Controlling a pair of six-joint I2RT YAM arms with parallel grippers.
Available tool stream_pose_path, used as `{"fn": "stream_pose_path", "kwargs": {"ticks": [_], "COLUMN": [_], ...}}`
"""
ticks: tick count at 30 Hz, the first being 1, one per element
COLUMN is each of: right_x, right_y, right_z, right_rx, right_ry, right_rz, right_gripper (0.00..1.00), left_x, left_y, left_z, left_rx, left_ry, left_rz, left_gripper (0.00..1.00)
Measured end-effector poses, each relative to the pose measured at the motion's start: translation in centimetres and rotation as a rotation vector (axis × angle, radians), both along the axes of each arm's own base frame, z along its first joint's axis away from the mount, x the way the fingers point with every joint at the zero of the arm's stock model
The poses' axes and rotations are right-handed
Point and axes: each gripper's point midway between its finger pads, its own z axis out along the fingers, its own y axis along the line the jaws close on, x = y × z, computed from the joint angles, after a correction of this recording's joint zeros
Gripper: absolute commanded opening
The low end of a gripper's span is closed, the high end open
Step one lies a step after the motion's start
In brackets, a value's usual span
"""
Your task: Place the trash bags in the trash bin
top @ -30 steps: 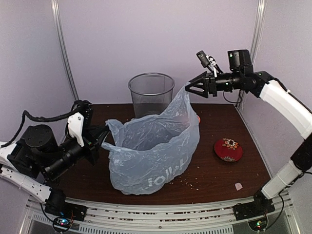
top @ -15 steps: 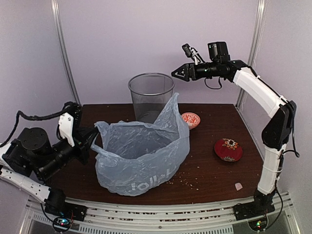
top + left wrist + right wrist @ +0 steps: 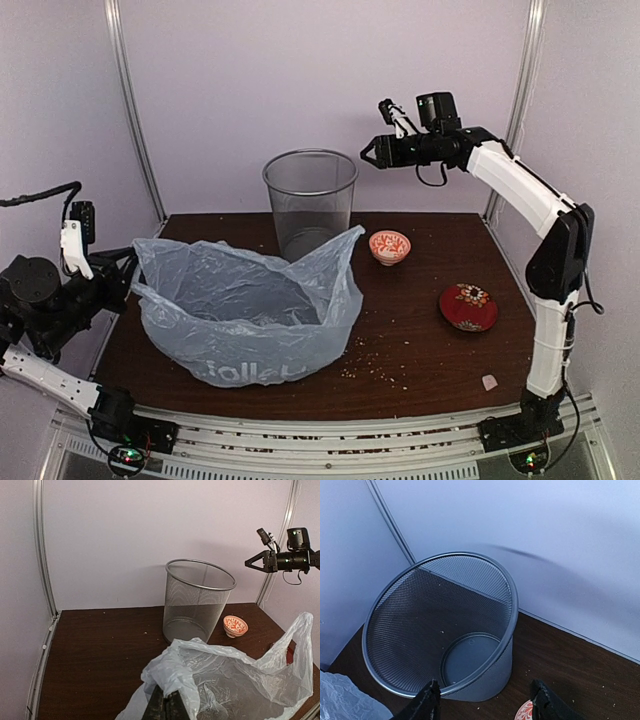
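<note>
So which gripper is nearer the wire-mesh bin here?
Right. The right gripper hovers open above and just right of the wire-mesh bin; the left gripper sits at the left edge of the table, shut on the plastic bag.

From the top view, I read the table (image 3: pixel 430 340) across the lower half of the frame. The trash bin (image 3: pixel 310 195) stands upright at the table's rear edge, centre frame. The trash bag (image 3: pixel 245 320) lies on the table in front of the bin and to its left, with one corner rising before the bin's base. The bowl (image 3: pixel 389 246) sits just right of the bin. The dish (image 3: pixel 468 307) lies further right and lower in the frame. The left gripper (image 3: pixel 167 702) meets the bag's left edge. The right gripper (image 3: pixel 367 153) hangs right of the bin, above rim level, apart from it.
</note>
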Motion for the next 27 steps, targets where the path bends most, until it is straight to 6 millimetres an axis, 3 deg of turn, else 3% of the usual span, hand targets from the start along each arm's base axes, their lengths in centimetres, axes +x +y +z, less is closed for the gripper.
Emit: {"fn": "stream_pose_path", "kwargs": {"ticks": [8,13,17,21,27], "right_x": [2.5,2.7,1.2,-2.1,-5.5], "right_y": [0.9,1.6,2.1,2.3,5.4], "right_z": [-4.2,-4.1,-2.3,-0.9,-1.2], "right_rx": [-0.006,-0.013,-0.065,-0.186,-0.350], "right_ry": [0.080,0.072,-0.010,-0.120,-0.232], "right_rz": [-0.029,0.016,0.111,0.242,0.425], "right_gripper": [0.59,0.61,0.62,0.59,0.57], "left_x": [0.0,-0.1,-0.2,-0.2,-0.3], "left_y": [-0.7,-2.0,-2.6,-2.7,-2.6], "left_z": [-0.5,-1.1,-1.4,-1.7,-2.1], "left_rx": [0.042,0.095,0.114,0.116,0.116], "left_ry": [-0.003,-0.001,0.004,0.009,0.013], "left_rz": [0.011,0.003,-0.008,-0.016,-0.023], "left_gripper": [0.00,0.00,0.00,0.00,0.00]}}
